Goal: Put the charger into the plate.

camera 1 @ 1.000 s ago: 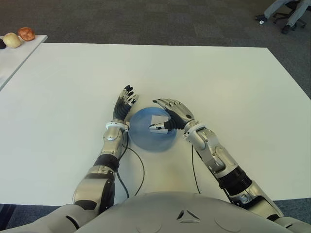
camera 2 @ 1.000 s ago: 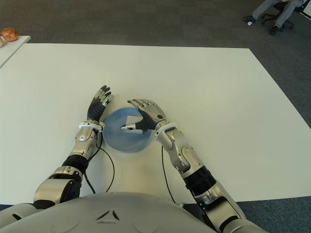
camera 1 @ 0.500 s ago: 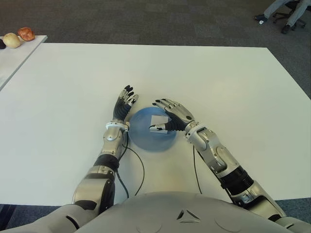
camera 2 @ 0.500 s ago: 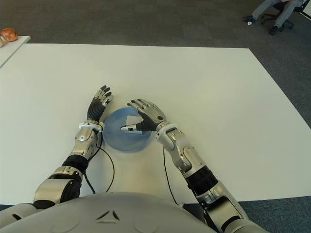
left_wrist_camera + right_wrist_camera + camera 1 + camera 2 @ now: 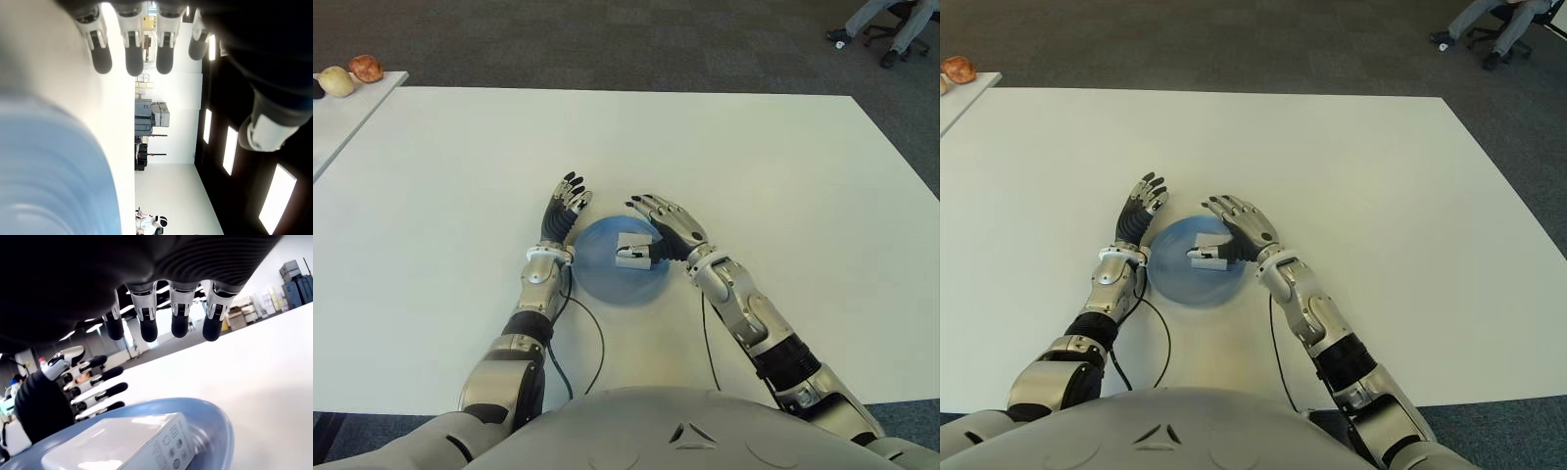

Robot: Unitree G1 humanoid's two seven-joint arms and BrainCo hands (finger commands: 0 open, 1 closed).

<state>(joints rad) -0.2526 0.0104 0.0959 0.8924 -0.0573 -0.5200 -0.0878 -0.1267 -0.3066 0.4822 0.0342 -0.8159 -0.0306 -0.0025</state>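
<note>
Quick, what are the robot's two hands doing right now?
Left hand: open, empty, left of the plate.
Right hand: open, over the plate by the charger, holding nothing.

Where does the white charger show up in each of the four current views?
Left eye view: charger on the blue plate, beside the right hand.
Right eye view: same spot, charger on the plate's right part.
Left wrist view: charger not visible; only the plate's blurred rim.
Right wrist view: charger close up, lying in the plate.
Shared landmark: the blue plate.
</note>
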